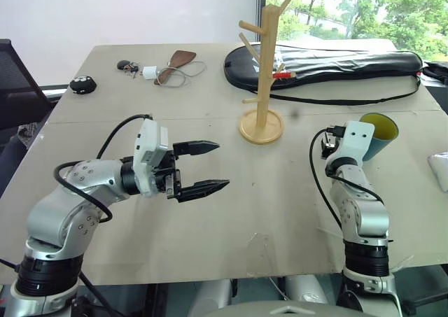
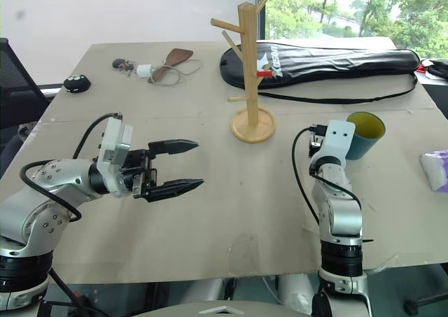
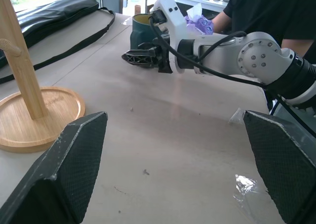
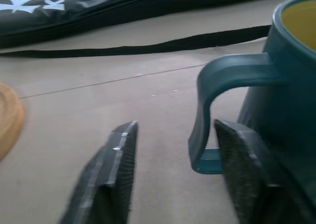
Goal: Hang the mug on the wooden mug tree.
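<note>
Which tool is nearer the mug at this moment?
Right. The right tool is at the mug, its fingers either side of the handle. The left tool hangs open, on the far side of the mug tree.

The mug (image 4: 284, 80) at the right edge looks like smooth glazed ceramic with a soft sheen. The mug tree (image 1: 262, 72) up top centre is pale, smooth, matt wood. The tabletop (image 1: 231, 212) is dull and matt, a bit scuffed. The bag (image 1: 336, 61) at upper right is slightly shiny black fabric. Right gripper (image 4: 173, 169) pads look rough and grainy.
</note>
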`<state>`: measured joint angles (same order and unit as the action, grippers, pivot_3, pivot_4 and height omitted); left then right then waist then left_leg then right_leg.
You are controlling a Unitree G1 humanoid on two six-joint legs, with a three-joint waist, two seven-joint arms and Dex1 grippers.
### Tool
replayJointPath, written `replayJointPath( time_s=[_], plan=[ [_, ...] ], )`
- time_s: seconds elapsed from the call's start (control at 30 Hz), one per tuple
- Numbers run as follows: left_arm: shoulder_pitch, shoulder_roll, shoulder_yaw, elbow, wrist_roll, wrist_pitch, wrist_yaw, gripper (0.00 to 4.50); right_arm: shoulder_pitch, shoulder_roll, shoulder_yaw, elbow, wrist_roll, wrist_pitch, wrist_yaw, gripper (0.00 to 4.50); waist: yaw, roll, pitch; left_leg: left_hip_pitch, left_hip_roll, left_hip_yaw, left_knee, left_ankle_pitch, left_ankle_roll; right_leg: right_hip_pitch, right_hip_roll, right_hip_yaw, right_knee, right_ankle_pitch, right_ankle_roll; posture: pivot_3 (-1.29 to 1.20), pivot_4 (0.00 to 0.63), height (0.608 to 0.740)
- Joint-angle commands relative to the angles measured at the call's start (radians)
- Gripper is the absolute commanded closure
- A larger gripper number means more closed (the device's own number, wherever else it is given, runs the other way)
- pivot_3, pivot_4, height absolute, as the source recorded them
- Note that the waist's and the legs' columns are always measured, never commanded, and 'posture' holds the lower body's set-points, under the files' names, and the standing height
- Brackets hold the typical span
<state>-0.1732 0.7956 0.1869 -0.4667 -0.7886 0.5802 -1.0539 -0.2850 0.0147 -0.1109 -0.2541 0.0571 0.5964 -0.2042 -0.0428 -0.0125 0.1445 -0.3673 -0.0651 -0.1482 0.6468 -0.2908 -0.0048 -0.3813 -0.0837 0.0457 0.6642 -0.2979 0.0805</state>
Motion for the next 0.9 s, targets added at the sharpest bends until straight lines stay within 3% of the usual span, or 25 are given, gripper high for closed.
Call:
replayJointPath(
  time_s=[0.03,0.1,0.3,0.5,0.7,0.9],
  plan=[
    [-0.009,0.012,0.023,-0.035,-0.012,-0.013,0.003,0.00,-0.018,0.007,-0.010,-0.011,-0.007,-0.038,-0.010,3.76,0.000,0.000,0.000,0.000,0.000,0.000,0.000,0.000,0.000,0.000,0.000,0.000,0.000,0.000,0.000,0.00,0.150,0.738],
    [-0.015,0.012,0.022,-0.035,-0.010,-0.013,0.008,0.00,-0.014,0.008,-0.010,-0.014,-0.006,-0.038,-0.004,4.49,0.000,0.000,0.000,0.000,0.000,0.000,0.000,0.000,0.000,0.000,0.000,0.000,0.000,0.000,0.000,0.00,0.150,0.738],
    [-0.024,0.007,0.020,-0.044,-0.016,-0.004,0.030,0.00,0.025,-0.036,-0.001,-0.132,0.050,0.033,0.097,4.49,0.000,0.000,0.000,0.000,0.000,0.000,0.000,0.000,0.000,0.000,0.000,0.000,0.000,0.000,0.000,0.00,0.150,0.738],
    [-0.027,-0.001,0.012,-0.037,-0.006,-0.014,0.043,0.00,0.032,-0.208,0.062,-0.377,0.189,0.188,0.334,4.49,0.000,0.001,0.001,0.000,0.000,0.000,0.000,0.000,0.000,0.000,0.000,0.000,-0.001,0.000,0.000,0.00,0.150,0.738],
    [-0.030,-0.010,0.050,-0.050,-0.066,-0.008,0.038,0.00,-0.153,-0.386,0.112,-0.456,0.290,0.336,0.486,4.49,0.000,0.001,0.001,0.000,0.001,0.000,0.000,0.000,0.000,0.001,0.001,0.000,0.000,0.000,0.000,0.00,0.150,0.738],
    [-0.020,0.001,0.080,-0.056,-0.097,-0.002,0.056,0.00,-0.355,-0.407,0.122,-0.367,0.359,0.447,0.538,4.49,0.002,0.000,0.001,-0.001,0.000,-0.001,0.000,0.000,0.000,0.000,0.000,-0.001,-0.002,0.000,0.000,0.00,0.150,0.738]
  ],
)
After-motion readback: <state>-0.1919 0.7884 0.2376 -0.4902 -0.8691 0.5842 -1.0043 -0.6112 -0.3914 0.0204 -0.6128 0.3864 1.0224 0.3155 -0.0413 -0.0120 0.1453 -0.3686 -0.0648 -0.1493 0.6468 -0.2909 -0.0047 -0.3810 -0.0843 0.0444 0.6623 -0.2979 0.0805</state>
